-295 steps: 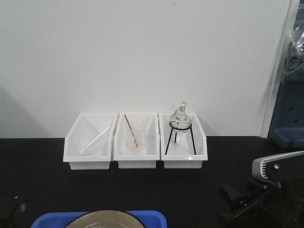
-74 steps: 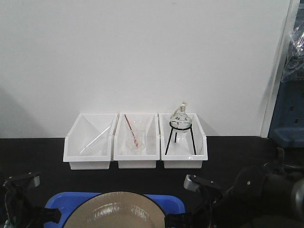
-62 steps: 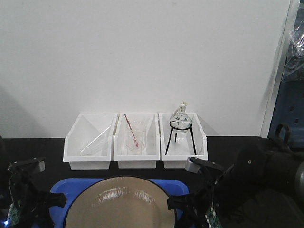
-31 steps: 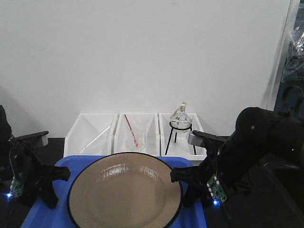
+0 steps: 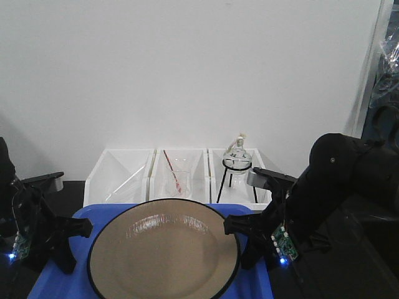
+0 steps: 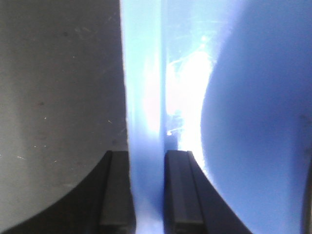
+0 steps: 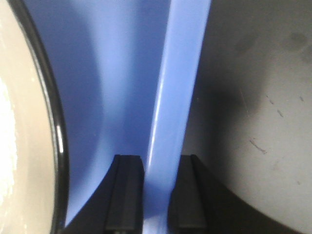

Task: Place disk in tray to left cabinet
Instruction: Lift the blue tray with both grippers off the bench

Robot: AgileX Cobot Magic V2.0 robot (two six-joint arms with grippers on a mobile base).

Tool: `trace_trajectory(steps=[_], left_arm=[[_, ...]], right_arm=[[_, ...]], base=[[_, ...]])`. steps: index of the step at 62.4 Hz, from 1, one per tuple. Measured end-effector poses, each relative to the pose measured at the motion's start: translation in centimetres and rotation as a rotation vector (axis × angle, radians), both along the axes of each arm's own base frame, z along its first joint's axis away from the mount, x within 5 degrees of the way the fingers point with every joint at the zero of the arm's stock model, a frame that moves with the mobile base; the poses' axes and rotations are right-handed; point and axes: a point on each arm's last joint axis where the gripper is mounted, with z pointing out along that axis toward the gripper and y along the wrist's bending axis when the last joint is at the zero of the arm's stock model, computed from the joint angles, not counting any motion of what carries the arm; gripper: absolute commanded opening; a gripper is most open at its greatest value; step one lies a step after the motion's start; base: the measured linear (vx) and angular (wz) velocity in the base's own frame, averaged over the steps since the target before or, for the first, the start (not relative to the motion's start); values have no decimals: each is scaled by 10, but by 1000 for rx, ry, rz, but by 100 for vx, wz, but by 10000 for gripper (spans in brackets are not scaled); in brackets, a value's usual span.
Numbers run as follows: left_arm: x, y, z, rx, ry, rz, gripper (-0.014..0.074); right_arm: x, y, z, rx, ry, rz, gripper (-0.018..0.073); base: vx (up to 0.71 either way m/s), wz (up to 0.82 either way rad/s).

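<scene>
The left end effector (image 5: 73, 228) is clenched on the left rim of the blue tray (image 5: 59, 283); in its wrist view the rim sits pinched between both fingers (image 6: 117, 195). The right end effector (image 5: 242, 228) grasps the right rim in the same way. The disk (image 5: 163, 249) lies flat in the tray, between the two, and fills nearly all its width. Behind, three white bins (image 5: 118, 174) stand at the wall, and the tray's far edge covers their fronts. A glass flask (image 5: 237, 154) is in the right one.

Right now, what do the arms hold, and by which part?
The blue tray, carrying the disk: left gripper clamps its left rim, right gripper its right rim.
</scene>
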Motion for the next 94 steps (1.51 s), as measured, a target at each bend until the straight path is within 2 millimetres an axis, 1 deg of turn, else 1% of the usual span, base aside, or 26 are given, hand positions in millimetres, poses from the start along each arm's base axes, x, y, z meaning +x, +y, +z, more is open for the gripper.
trace_trajectory(steps=[10, 18, 44, 94], left_arm=[[-2, 0, 4, -7, -8, 12, 0], [-4, 0, 9, -14, -19, 15, 0], [-14, 1, 25, -20, -60, 16, 0], [-14, 1, 25, -20, -60, 15, 0]], right_arm=[[1, 0, 13, 0, -13, 7, -2], [2, 0, 18, -4, -17, 10, -2], [1, -1, 18, -11, -7, 9, -1], [0, -1, 18, -14, -1, 14, -1]], base=[[0, 0], [0, 0], [0, 0], [0, 0]])
